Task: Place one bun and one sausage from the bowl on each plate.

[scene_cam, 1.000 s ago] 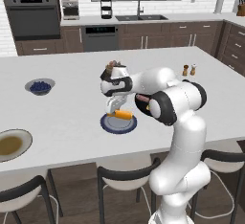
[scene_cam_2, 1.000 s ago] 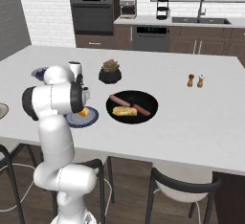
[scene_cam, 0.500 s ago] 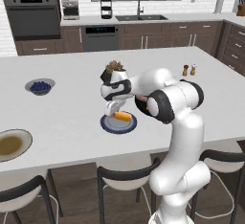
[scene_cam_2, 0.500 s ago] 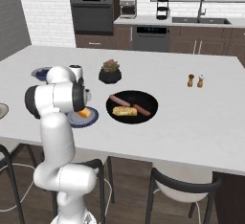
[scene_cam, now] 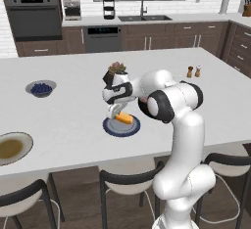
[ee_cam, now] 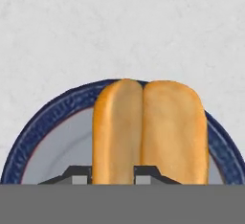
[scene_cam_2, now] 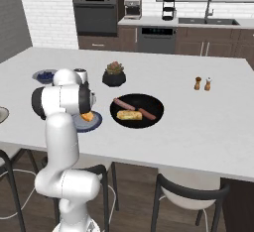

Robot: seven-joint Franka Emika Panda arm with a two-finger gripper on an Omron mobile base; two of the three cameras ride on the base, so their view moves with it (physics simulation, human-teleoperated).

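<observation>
Bun sits on blue-rimmed plate, our fingers clamped narrowly on one of its halves. We judge first plate half served: sausage due next. Black bowl just beside holds two sausages and second bun. Second plate waits well apart on white tabletop. Behind: berry bowl, potted plant, shakers, oven, sink.

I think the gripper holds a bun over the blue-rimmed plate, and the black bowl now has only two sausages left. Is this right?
Not quite. The right base view shows the black bowl still holding one bun beside the two sausages. The rest stands: the gripper holds a bun over the blue-rimmed plate.
</observation>
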